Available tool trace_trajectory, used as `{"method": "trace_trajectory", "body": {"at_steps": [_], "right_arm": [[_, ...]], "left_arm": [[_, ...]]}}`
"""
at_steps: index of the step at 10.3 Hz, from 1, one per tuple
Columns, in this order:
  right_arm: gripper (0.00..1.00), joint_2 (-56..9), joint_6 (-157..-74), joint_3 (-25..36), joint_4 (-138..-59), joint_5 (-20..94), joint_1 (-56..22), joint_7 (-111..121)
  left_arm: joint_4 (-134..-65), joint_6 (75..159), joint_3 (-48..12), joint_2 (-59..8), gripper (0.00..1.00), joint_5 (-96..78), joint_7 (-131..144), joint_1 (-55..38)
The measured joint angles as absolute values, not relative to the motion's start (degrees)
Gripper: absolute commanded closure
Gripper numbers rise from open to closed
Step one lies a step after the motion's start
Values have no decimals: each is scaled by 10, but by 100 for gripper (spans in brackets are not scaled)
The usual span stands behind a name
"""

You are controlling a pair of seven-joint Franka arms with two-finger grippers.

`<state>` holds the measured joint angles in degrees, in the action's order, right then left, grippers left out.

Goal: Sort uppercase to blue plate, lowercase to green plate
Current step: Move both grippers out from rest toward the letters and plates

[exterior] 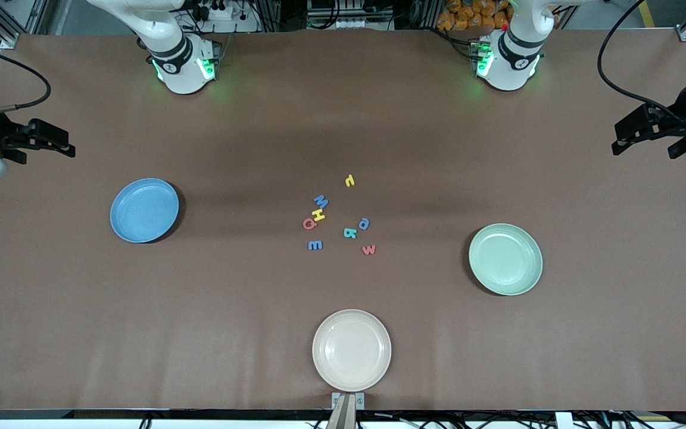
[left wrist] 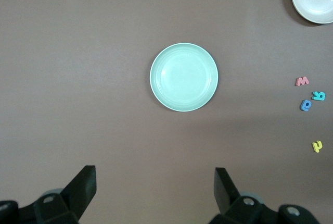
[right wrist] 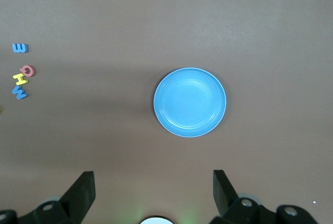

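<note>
Small foam letters lie in a loose cluster mid-table. Uppercase: blue M [exterior: 321, 201], yellow H [exterior: 318, 214], red Q [exterior: 309, 223], teal letter [exterior: 349, 232]. Lowercase: yellow hooked letter [exterior: 349, 180], two blue letters [exterior: 364, 223] [exterior: 315, 245], red w [exterior: 368, 249]. The blue plate [exterior: 144, 210] sits toward the right arm's end, the green plate [exterior: 505, 258] toward the left arm's end; both hold nothing. My right gripper [exterior: 68, 146] hangs open over the table's right-arm end. My left gripper [exterior: 617, 140] hangs open over the left-arm end. Both are far from the letters.
A cream plate [exterior: 351, 349] sits near the table's front edge, nearer to the front camera than the letters. The two arm bases [exterior: 183, 65] [exterior: 507, 59] stand along the back edge. Brown tabletop surrounds the plates.
</note>
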<state>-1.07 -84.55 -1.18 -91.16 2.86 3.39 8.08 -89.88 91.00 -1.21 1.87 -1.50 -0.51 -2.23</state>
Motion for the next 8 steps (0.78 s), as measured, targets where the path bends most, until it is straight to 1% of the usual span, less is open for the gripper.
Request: {"method": "trace_trajectory", "body": {"at_steps": [5,6,8], "right_arm": [[0,-11,-849,-19,-912,30,34,81],[0,-11,-855,-31,-914,31,34,67],[0,-11,-868,-74,-931,32,33,8]], "left_arm": [[-899,913,-11,19,0,-15,-5,-20],[-899,913,-10,17,0,-15,-5,-18],[-904,914,-10,0,0,-15,-5,-16]]}}
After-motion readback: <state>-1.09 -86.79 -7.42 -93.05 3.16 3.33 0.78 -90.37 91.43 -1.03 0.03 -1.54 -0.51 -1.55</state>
